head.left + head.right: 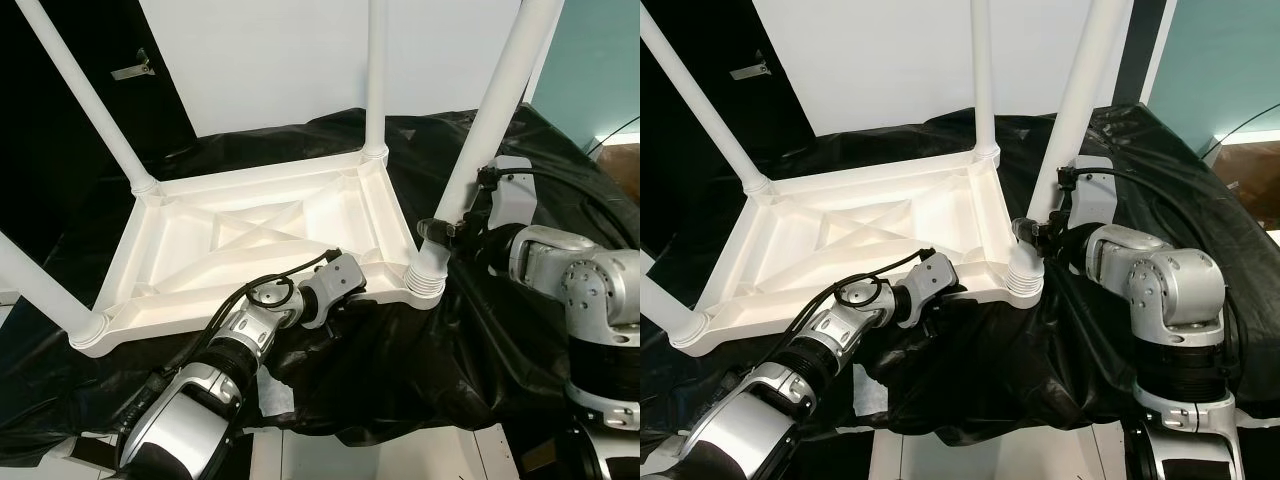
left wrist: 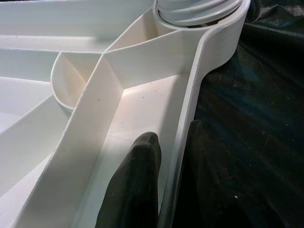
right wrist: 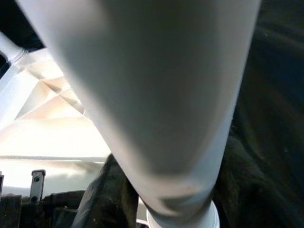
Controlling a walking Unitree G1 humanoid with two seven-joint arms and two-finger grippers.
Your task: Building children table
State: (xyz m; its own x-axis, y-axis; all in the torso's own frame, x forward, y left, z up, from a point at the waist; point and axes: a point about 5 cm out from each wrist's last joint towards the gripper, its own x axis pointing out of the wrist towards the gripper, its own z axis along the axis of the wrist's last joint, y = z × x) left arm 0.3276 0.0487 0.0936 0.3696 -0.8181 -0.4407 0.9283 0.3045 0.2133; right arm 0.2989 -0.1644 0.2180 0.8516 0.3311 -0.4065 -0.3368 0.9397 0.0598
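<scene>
Black cloth covers the desk where the upside-down white tabletop [image 1: 250,250] lies, light, stiff and slick; my left jaws [image 2: 168,156] pinch its rim, my right jaws [image 1: 440,232] clamp the near leg [image 1: 480,140] low.

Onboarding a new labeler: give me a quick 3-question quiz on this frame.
1. True or false: the white tabletop lies upside down on the black cloth.
2. How many legs stand in its corner sockets?
3. The left hand holds: A) a leg, B) the tabletop's rim, C) the cloth.

Key
1. True.
2. Four.
3. B: one finger sits inside the rim, the other outside. The right hand is at the near right leg, just above its socket.
</scene>
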